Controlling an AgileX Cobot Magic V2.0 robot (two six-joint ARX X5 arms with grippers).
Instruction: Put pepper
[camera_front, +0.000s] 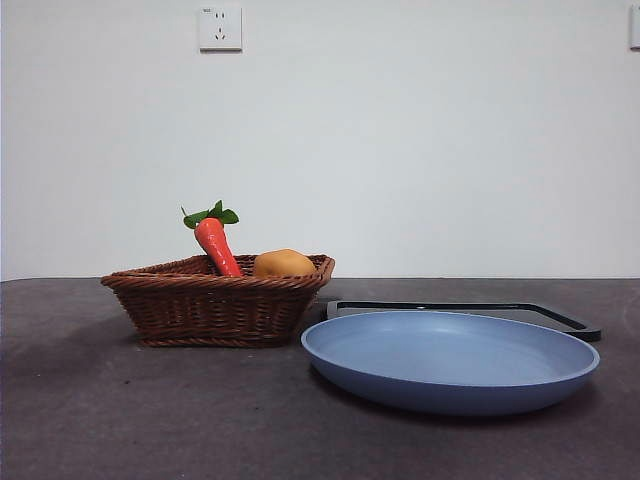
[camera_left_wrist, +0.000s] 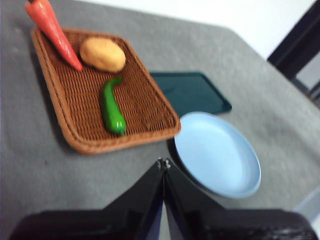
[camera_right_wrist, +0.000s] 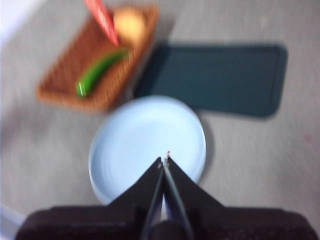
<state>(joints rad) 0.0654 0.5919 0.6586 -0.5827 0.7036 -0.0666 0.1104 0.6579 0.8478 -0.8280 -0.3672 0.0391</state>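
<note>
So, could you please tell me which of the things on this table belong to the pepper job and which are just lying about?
Belonging to the job:
- pepper, lying in the wicker basket
- blue plate, bare, probably the target
- left gripper and right gripper, both shut, holding nothing

Just lying about:
- carrot
- potato
- dark tray

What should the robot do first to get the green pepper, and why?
Probably the left claw should open and move down over the pepper. The pepper lies flat in the wicker basket, untouched, apart from the carrot and the potato. Both claws are shut and above the table; the right claw is held back short of the blue plate, farther from the pepper.
</note>
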